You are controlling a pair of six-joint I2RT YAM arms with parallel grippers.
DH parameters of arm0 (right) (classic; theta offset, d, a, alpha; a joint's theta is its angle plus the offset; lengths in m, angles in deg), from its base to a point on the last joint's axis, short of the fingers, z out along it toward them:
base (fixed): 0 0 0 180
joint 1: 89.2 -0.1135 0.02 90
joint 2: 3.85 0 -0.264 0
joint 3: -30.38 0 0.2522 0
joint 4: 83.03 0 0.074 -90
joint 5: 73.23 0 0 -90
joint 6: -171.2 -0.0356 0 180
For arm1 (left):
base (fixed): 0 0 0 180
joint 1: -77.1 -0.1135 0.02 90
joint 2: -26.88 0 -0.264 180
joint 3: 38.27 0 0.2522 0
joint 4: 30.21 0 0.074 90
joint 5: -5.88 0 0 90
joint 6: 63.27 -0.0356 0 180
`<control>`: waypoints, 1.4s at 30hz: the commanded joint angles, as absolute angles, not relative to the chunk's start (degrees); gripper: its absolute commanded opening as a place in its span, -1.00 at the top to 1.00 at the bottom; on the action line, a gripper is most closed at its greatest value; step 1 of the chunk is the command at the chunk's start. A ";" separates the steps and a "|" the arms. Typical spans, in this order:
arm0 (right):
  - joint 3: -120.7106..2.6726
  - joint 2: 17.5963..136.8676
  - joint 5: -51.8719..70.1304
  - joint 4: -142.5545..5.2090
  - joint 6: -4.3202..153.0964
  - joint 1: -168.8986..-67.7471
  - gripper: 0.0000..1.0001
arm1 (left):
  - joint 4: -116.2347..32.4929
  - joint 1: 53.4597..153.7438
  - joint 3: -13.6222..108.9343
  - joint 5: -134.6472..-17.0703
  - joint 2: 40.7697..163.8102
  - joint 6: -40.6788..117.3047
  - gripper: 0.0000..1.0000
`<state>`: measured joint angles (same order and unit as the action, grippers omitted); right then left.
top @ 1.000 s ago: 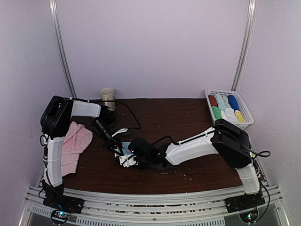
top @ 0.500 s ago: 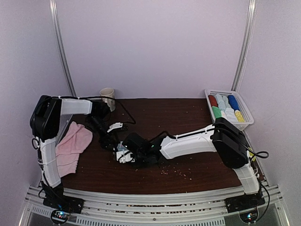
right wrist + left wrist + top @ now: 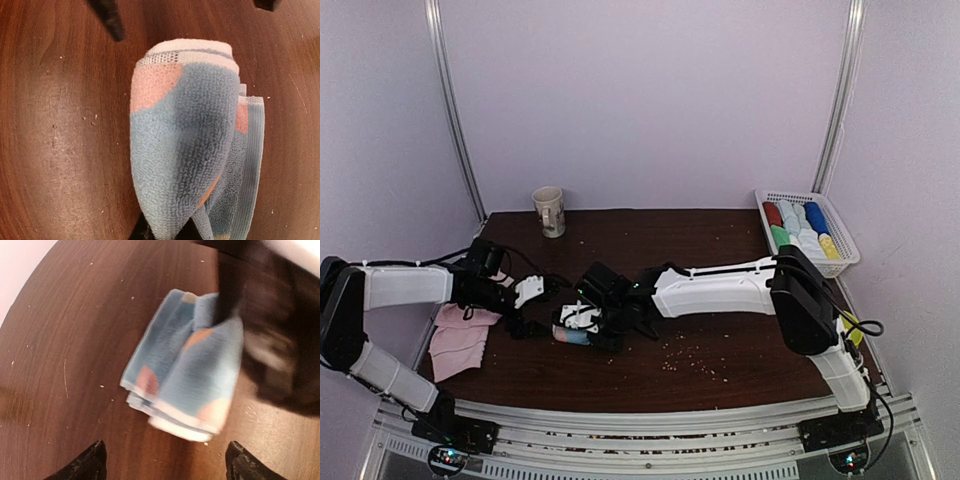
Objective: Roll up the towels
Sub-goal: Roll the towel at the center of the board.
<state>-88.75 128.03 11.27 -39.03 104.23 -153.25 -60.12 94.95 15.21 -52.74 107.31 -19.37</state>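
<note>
A light blue towel point(image 3: 571, 335) with orange and white dots lies loosely rolled on the dark wooden table point(image 3: 720, 260). In the right wrist view the towel point(image 3: 184, 135) fills the middle, and my right gripper point(image 3: 167, 234) is shut on its near end. My right gripper point(image 3: 588, 318) sits over the roll in the top view. My left gripper point(image 3: 538, 305) stands open just left of the roll, nothing between its fingers. In the left wrist view the towel point(image 3: 185, 372) lies ahead of my open left gripper point(image 3: 167, 467), apart from it. A pale pink towel lies at the table's left edge.
A white slatted basket point(image 3: 842, 262) at the back right holds several rolled cloths of different colours. A mug stands at the back left. Small crumbs point(image 3: 690, 355) dot the table near the front middle.
My left gripper has opened, let go of the blue towel and drawn back as its arm swung low to the left. My right gripper has closed on the roll and shifted left.
</note>
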 commanded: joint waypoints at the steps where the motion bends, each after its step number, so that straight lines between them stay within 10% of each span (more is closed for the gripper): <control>1: -91.96 132.28 2.98 -31.54 96.91 -151.38 0.98 | -46.48 95.09 8.43 -50.75 100.65 -22.95 -0.61; 36: -106.03 140.99 -14.81 -26.35 86.24 -145.96 0.91 | -33.66 107.28 6.19 -70.78 108.94 -33.99 -0.18; 42: -105.58 141.48 -16.78 -27.10 82.87 -144.59 0.92 | -28.49 107.60 2.70 -68.64 104.51 -34.37 -0.36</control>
